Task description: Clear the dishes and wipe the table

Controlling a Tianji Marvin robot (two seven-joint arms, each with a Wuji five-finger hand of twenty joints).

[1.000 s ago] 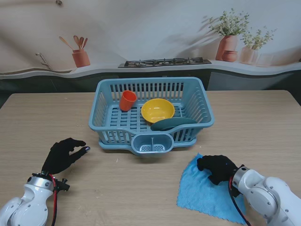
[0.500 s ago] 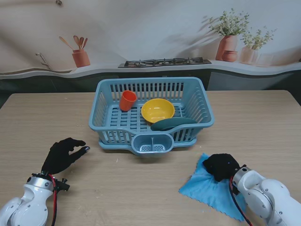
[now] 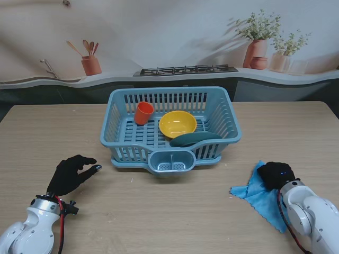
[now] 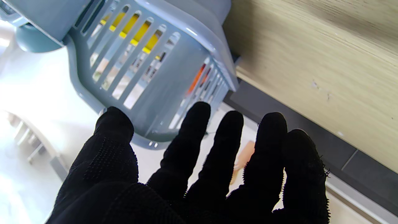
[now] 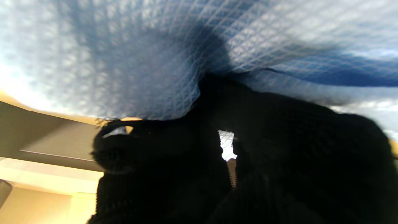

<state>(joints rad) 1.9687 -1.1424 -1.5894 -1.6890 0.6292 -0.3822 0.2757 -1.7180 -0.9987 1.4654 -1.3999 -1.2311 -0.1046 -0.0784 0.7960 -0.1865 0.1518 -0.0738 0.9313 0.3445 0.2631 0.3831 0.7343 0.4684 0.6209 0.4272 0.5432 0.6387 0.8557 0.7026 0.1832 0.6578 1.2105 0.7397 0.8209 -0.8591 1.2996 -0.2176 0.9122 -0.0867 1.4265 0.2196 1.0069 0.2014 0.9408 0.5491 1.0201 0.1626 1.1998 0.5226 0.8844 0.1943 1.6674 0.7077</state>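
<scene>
There is one blue cloth on the wooden bench, on the right side and near to me. It is soft and bunched up, with a little criss-cross pattern and a zigzag edge. The right hand in its black glove sits on top of the cloth with its fingers curled into it, grasping it. One blue plastic basket with many slots stands in the middle of the bench, farther from me. Inside it are three dishes: one orange cup, one round yellow bowl and one dark green plate leaning on the basket's front right side. A small round holder sticks out at the basket's front. The left hand is on the left side, well apart from the basket, released, with its fingers spread and holding nothing.
</scene>
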